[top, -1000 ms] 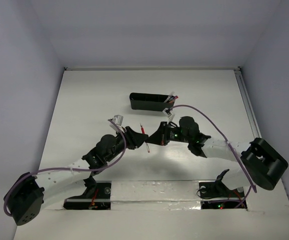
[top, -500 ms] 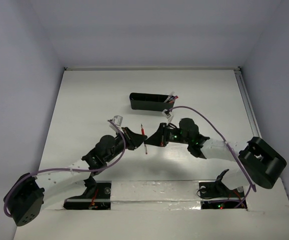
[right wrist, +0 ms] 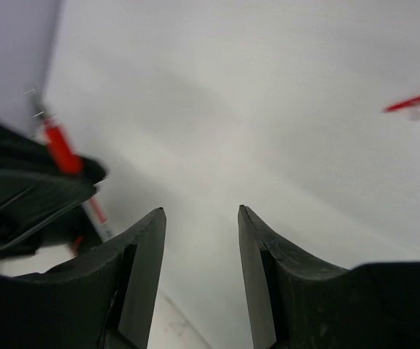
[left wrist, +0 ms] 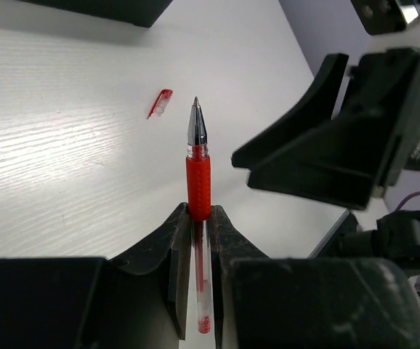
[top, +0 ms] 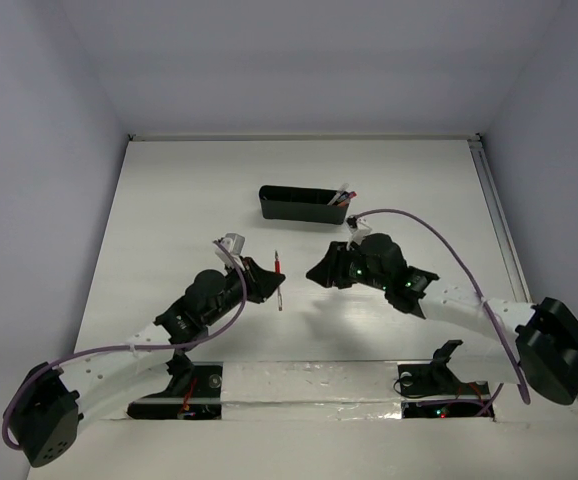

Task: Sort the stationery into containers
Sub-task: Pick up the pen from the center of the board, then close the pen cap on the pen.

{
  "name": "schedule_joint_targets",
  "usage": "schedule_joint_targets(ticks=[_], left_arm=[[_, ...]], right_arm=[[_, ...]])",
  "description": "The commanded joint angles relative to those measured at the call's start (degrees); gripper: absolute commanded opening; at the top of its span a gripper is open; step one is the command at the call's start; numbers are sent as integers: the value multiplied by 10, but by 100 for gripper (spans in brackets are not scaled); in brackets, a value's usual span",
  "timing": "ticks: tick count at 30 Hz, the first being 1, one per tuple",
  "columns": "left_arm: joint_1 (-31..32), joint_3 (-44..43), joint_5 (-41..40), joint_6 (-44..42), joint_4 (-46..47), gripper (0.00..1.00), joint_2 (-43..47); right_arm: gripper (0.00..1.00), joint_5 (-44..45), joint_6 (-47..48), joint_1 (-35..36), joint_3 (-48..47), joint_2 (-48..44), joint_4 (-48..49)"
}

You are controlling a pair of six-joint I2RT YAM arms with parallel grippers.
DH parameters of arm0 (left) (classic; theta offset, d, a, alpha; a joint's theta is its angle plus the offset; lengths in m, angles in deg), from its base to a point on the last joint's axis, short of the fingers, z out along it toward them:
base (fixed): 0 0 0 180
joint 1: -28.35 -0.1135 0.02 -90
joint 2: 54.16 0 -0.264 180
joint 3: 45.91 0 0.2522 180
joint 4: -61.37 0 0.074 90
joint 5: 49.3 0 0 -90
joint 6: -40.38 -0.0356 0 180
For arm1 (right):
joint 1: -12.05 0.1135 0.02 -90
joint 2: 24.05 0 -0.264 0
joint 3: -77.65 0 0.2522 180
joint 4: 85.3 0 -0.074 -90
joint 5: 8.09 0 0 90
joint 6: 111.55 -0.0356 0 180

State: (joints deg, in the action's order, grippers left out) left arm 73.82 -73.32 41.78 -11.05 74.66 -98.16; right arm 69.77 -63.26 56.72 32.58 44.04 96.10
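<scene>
A red-and-clear pen stands upright between the fingers of my left gripper, which is shut on its clear barrel, tip pointing away. From above, that pen is held over the table's middle by the left gripper. My right gripper faces it from the right, a short gap away, open and empty; its jaws frame bare table. The black tray lies beyond both grippers, with pens sticking out of its right end.
A small red pen cap lies loose on the white table, also in the right wrist view as a red cap. Purple cables run along both arms. White walls enclose the table on three sides.
My left gripper closed on the pen while the right gripper opened, let go of it and drew back to the right. The pen now hangs from the left gripper alone.
</scene>
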Motion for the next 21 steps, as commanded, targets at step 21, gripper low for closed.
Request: schedule_joint_targets(ticks=[21], left_arm=[[-3, 11, 88, -74, 41, 0, 1]], right_arm=[[60, 263, 51, -55, -264, 324, -262]])
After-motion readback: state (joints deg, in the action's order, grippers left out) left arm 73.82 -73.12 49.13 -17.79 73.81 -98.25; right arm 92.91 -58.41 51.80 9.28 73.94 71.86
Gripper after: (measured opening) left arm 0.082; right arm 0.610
